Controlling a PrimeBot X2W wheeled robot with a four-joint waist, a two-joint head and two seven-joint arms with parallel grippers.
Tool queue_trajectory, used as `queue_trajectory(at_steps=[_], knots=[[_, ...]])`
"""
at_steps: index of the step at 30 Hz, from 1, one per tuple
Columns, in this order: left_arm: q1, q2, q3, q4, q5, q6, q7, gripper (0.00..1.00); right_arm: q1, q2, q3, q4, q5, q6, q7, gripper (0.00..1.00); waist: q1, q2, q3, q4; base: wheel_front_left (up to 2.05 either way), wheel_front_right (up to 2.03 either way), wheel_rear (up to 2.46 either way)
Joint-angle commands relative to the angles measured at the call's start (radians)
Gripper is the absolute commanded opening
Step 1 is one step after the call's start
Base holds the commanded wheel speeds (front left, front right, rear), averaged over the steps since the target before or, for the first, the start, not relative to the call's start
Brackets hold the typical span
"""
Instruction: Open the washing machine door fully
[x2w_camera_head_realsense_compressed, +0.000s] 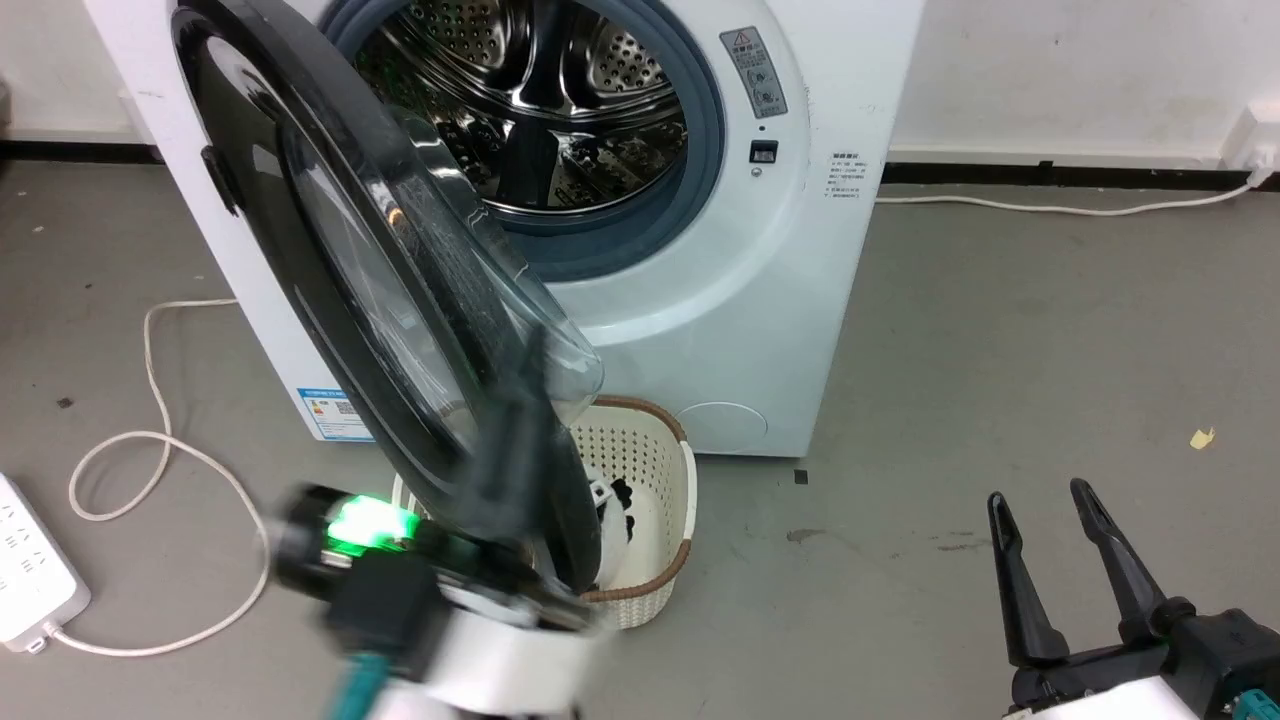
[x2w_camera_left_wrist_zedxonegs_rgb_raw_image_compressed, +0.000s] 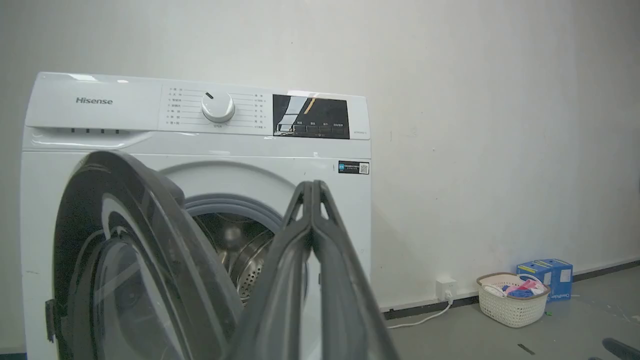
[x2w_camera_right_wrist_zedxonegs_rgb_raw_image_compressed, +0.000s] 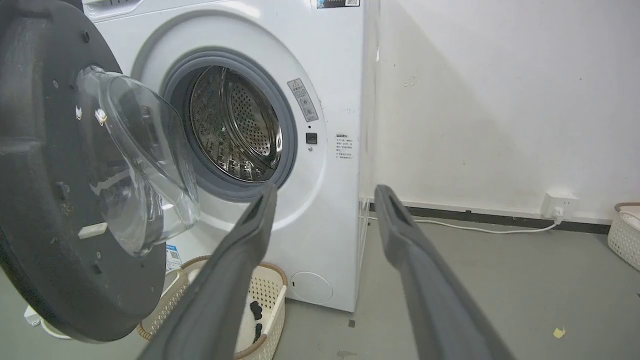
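My left claw (x2w_camera_left_wrist_zedxonegs_rgb_raw_image_compressed: 312, 186), pinched shut on nothing, sits by the door's (x2w_camera_head_realsense_compressed: 330, 260) free edge, likely to push it wider. The door stands half-swung from the machine (x2w_camera_head_realsense_compressed: 740, 300). My right claw (x2w_camera_head_realsense_compressed: 1038, 497) hangs open, right of the machine.

Cream basket (x2w_camera_head_realsense_compressed: 655, 465), brown woven rim, on grey floor (x2w_camera_head_realsense_compressed: 1000, 350); dark and white items inside. White power strip (x2w_camera_head_realsense_compressed: 30, 585) at lower left, its cable (x2w_camera_head_realsense_compressed: 165, 432) in loose loops. Yellowish scrap (x2w_camera_head_realsense_compressed: 1201, 437) at right. Wall socket (x2w_camera_head_realsense_compressed: 1255, 145), cord (x2w_camera_head_realsense_compressed: 1050, 208) along black skirting (x2w_camera_head_realsense_compressed: 1000, 170). Left wrist view: second basket (x2w_camera_left_wrist_zedxonegs_rgb_raw_image_compressed: 510, 310) of coloured laundry, blue boxes (x2w_camera_left_wrist_zedxonegs_rgb_raw_image_compressed: 547, 277) just behind.
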Motion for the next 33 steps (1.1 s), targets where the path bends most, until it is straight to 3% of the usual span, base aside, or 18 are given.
queue_trajectory(at_steps=[1, 6, 9, 14, 19, 25, 33], knots=[[0.021, 0.002, -0.042, 0.036, -0.013, -0.001, 0.000, 0.00, 0.015, 0.005, 0.002, 0.001, 0.006, 0.001, -0.005, 1.00, 0.0000, 0.0000, 0.005, -0.003, 0.00, 0.00, 0.00], [0.030, 0.002, -0.160, 0.172, -0.054, 0.009, 0.012, 0.00, 0.008, 0.005, 0.002, 0.001, -0.002, 0.001, -0.005, 1.00, 0.0000, 0.0000, 0.022, -0.005, 0.00, 0.00, 0.00], [0.015, 0.002, -0.192, 0.261, -0.090, 0.039, 0.012, 0.00, 0.002, 0.005, 0.001, 0.000, -0.006, 0.001, -0.005, 1.00, 0.0000, 0.0000, 0.039, -0.002, 0.00, 0.00, 0.00], [-0.025, 0.002, -0.204, 0.421, -0.152, 0.082, 0.023, 0.00, -0.006, 0.005, 0.005, 0.006, -0.004, 0.001, -0.005, 1.00, 0.0000, 0.0000, 0.053, 0.001, 0.00, 0.00, 0.00], [-0.052, 0.003, -0.188, 0.503, -0.170, 0.087, 0.009, 0.00, -0.008, 0.005, 0.004, 0.011, 0.000, 0.001, -0.005, 1.00, 0.0000, 0.0000, 0.056, 0.027, 0.00, 0.00, 0.00], [-0.040, 0.011, -0.181, 0.533, -0.172, 0.082, 0.000, 0.00, 0.000, 0.005, -0.007, 0.022, -0.001, 0.001, -0.005, 1.00, 0.0000, 0.0000, 0.033, 0.094, 0.00, 0.00, 0.00], [0.006, 0.024, -0.185, 0.535, -0.178, 0.080, -0.003, 0.00, 0.021, 0.005, -0.001, 0.030, 0.012, 0.001, -0.005, 1.00, 0.0000, 0.0000, 0.005, 0.236, 0.00, 0.00, 0.00]])
